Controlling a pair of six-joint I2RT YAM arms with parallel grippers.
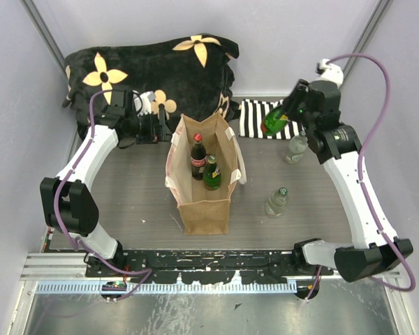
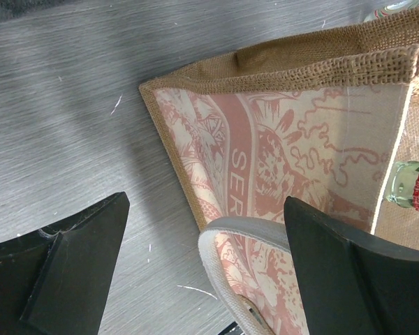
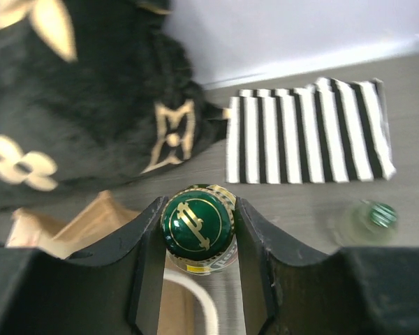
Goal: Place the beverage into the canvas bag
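Observation:
The canvas bag (image 1: 206, 202) stands open and upright in the middle of the table, with a red-capped cola bottle (image 1: 197, 157) and a green bottle (image 1: 211, 173) inside it. My right gripper (image 3: 199, 209) is shut on the gold-marked cap end of another green beverage bottle (image 3: 197, 223). It holds this bottle (image 1: 272, 118) in the air over the striped cloth, right of the bag. My left gripper (image 2: 204, 209) is open at the bag's far left corner, its fingers straddling a cream handle (image 2: 223, 237) and the pinkish patterned side (image 2: 300, 139).
Two clear bottles stand right of the bag, one (image 1: 296, 148) near the right arm and one (image 1: 276, 202) closer to the front. A black flowered blanket (image 1: 153, 66) fills the back left. A black-and-white striped cloth (image 1: 258, 117) lies at the back right.

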